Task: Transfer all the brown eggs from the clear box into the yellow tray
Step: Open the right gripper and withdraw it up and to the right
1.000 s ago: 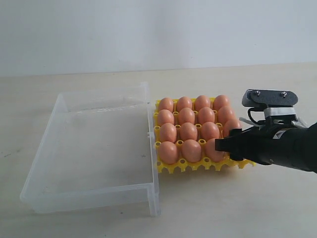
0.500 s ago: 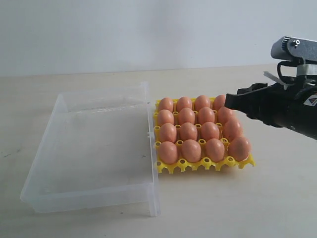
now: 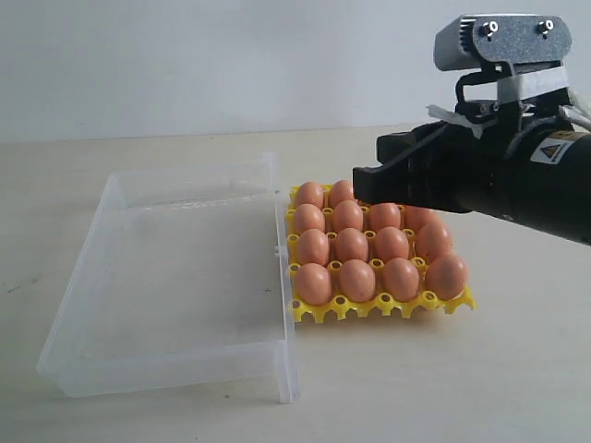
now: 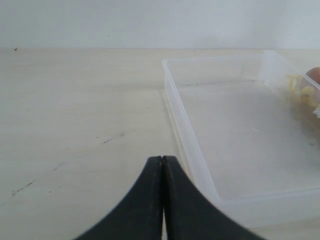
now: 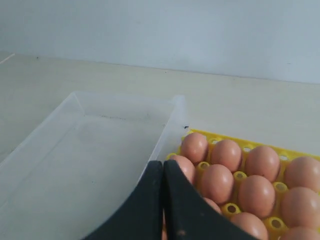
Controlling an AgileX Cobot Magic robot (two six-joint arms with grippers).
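Observation:
The brown eggs (image 3: 351,245) fill the cups of the yellow tray (image 3: 388,308), which stands just right of the clear box (image 3: 166,369). No egg shows in the box. My right gripper (image 3: 362,187) hangs shut above the back rows of the tray with nothing between its fingers. In the right wrist view, its tips (image 5: 163,163) sit over the eggs (image 5: 218,182) nearest the clear box (image 5: 75,160). My left gripper (image 4: 163,160) is shut and holds nothing. It points over the table beside the near corner of the clear box (image 4: 200,165).
The tabletop is pale wood with a white wall behind. The black right arm with its grey camera housing (image 3: 503,41) overhangs the tray's right side. Bare table lies in front of the box and tray.
The right gripper rose from the tray's front right corner, swung leftwards over the back rows, and went from open to shut. An egg now sits in the front right cup.

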